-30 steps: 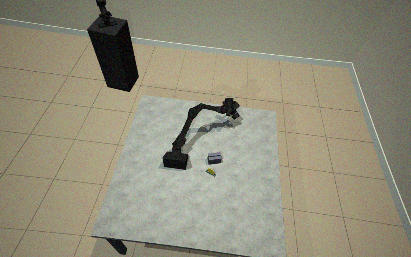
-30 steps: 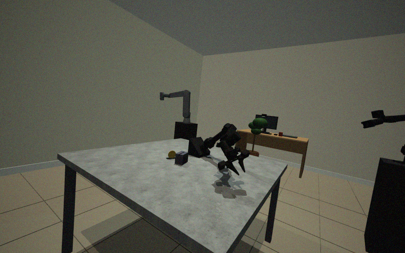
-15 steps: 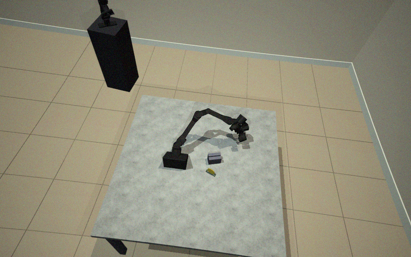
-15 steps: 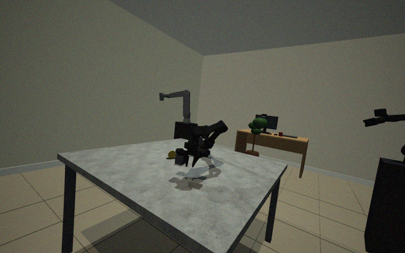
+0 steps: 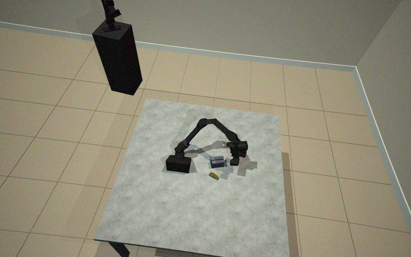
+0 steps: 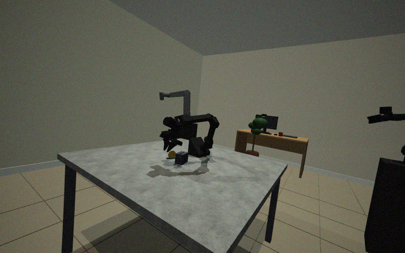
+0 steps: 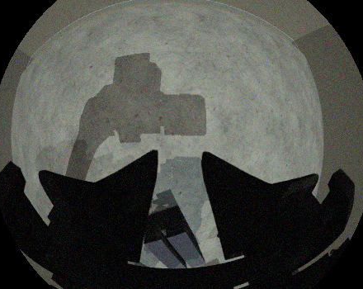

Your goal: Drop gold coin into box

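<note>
The gold coin (image 5: 213,174) (image 6: 171,154) stands on edge in the small dark-green holder (image 5: 217,178). The closed grey box (image 5: 217,163) (image 6: 181,158) stands beside it. The box lid also shows low in the wrist view (image 7: 187,245), between my fingers, with its dark slot running lengthwise. My gripper (image 6: 166,150) (image 7: 180,156) is open, with nothing between its fingertips. It is above the table near the box, on the side away from my arm's base in the top view. The coin is not visible in the wrist view.
The box and holder stand close together on the marbled table (image 5: 168,207) (image 6: 103,163). My arm's black base (image 5: 178,164) is left of the box in the top view. Away from the table are another arm on a black pedestal (image 5: 117,60) and a wooden desk (image 6: 276,144).
</note>
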